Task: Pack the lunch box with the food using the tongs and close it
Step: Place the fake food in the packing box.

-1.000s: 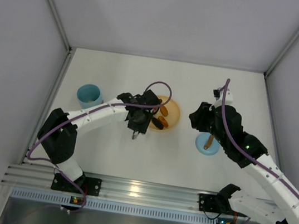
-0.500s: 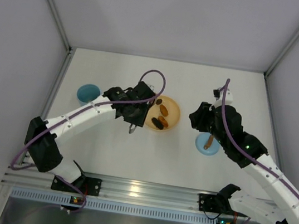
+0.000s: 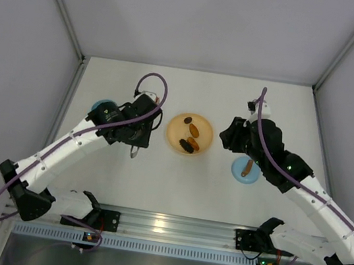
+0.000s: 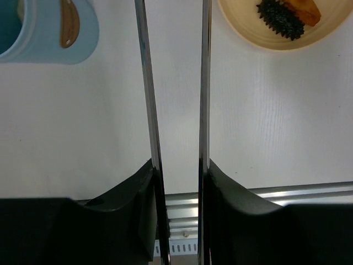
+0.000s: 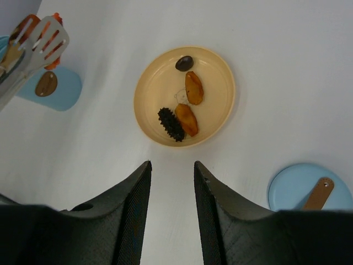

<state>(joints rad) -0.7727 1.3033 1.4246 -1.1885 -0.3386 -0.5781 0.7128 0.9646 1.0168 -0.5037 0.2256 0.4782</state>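
Since a second ago the left pincer (image 4: 176,165), pressed shut on the tongs (image 4: 146,83), has swung off the plate (image 3: 172,132) toward nine o'clock and now hangs just beside the lunch box (image 3: 101,106). The right wrist view shows an orange piece (image 5: 55,19) apparently nipped in the tong tips above the lunch box, so this is judged a delivery in hand with the release pending. Four pieces of food (image 5: 186,118) remain on the plate. The right pincer (image 5: 171,165) stands spread and empty near the lid (image 5: 292,190), at the plate's four o'clock. The lunch box sits near the left edge of the tabletop (image 3: 156,183). Open room lies between lunch box and plate.
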